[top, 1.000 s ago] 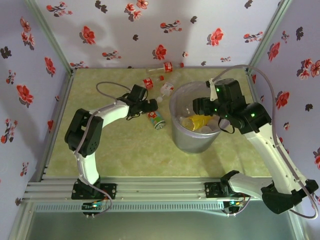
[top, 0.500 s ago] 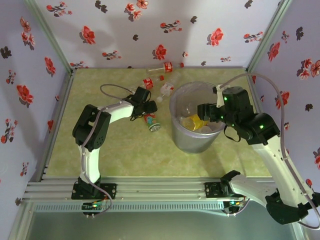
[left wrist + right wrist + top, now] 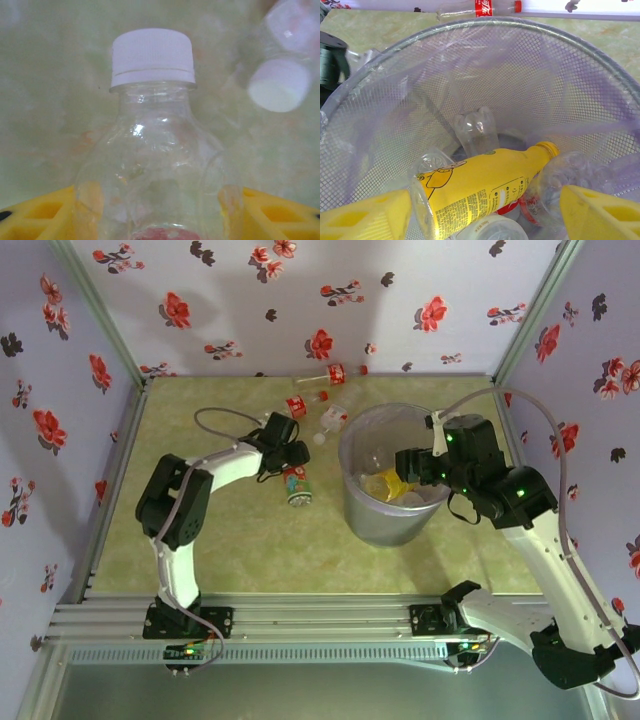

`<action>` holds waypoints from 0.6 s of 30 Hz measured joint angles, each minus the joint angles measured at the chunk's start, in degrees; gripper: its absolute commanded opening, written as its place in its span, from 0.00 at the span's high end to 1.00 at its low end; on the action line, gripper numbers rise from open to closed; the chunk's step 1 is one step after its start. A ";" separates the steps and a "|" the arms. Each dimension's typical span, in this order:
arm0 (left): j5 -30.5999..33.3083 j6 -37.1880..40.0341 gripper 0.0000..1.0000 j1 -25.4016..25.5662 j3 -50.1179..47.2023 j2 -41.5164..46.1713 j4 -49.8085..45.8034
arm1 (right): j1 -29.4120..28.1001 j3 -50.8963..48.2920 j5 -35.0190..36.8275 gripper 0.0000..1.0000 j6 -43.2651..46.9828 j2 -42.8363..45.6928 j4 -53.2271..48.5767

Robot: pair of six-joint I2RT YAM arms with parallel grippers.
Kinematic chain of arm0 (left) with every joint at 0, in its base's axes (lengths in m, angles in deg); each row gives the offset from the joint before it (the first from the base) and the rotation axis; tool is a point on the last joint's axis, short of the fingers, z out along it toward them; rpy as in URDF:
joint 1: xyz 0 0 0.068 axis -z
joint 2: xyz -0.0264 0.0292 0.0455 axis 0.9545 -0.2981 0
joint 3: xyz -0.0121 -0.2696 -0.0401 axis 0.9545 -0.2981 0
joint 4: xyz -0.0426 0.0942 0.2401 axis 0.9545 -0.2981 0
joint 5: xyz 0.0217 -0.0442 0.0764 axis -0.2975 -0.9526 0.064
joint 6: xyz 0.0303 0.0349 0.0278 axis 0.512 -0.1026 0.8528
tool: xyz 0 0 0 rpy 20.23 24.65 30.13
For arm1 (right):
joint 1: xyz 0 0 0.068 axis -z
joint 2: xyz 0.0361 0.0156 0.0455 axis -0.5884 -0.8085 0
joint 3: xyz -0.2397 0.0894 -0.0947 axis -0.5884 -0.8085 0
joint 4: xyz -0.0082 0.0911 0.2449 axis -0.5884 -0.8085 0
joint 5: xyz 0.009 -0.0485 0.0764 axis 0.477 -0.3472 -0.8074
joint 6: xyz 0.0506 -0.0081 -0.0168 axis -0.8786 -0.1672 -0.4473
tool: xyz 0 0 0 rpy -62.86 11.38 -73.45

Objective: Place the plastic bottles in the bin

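The bin is a round mesh basket with a purple liner. It holds a yellow bottle and several clear bottles. My right gripper hangs open over the bin's right rim, and its yellow fingers have nothing between them. My left gripper is closing on a clear white-capped bottle, which lies on the table left of the bin. Loose bottles lie behind it: a red-labelled one, a clear one and one at the back wall.
The green table top is enclosed by flowered walls on the left, back and right. A metal rail runs along the near edge. A blurred white-capped bottle lies just beyond the one between my left gripper's fingers.
My left gripper's jaws have begun to close on the white-capped bottle. My right gripper drew back a little toward the bin's right rim.
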 measured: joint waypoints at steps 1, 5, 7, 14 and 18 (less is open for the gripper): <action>0.00 0.17 0.42 0.00 0.00 1.81 -0.11 | 0.02 0.02 -0.35 0.22 -0.02 -0.20 0.04; -0.76 0.81 0.45 -0.07 -0.07 8.52 0.24 | 0.00 0.61 -2.54 0.23 -0.46 -1.79 0.61; -2.89 0.57 0.47 -0.57 -0.85 11.91 1.66 | 0.00 1.33 -4.17 0.24 -1.11 -3.02 1.77; -11.72 -2.54 0.55 -5.64 -6.10 20.72 7.06 | -6.27 4.09 -7.06 0.25 -4.52 -8.48 8.66; -14.82 -3.67 0.62 -7.08 -6.73 25.22 7.98 | -13.99 8.57 -7.37 0.25 -5.62 -15.87 13.44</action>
